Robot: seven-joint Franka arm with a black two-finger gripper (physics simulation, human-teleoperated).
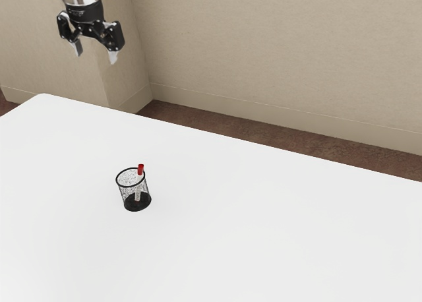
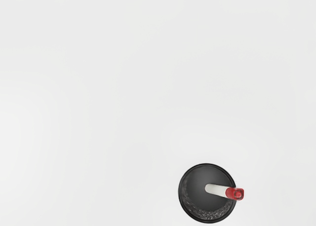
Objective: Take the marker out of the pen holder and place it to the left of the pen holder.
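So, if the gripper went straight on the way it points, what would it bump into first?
Probably the white tabletop, near the pen holder. My gripper points down from high above and depth is unclear, so it might clip the marker instead.

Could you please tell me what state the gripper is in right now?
Gripper: open, holding nothing, raised above the table, away from the marker.

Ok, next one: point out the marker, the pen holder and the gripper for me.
Marker [image 1: 140, 169]: exterior view, on its red end.
Pen holder [image 2: 212, 214]: wrist view, on its mesh wall.
Gripper [image 1: 96, 57]: exterior view, midway between its fingertips.
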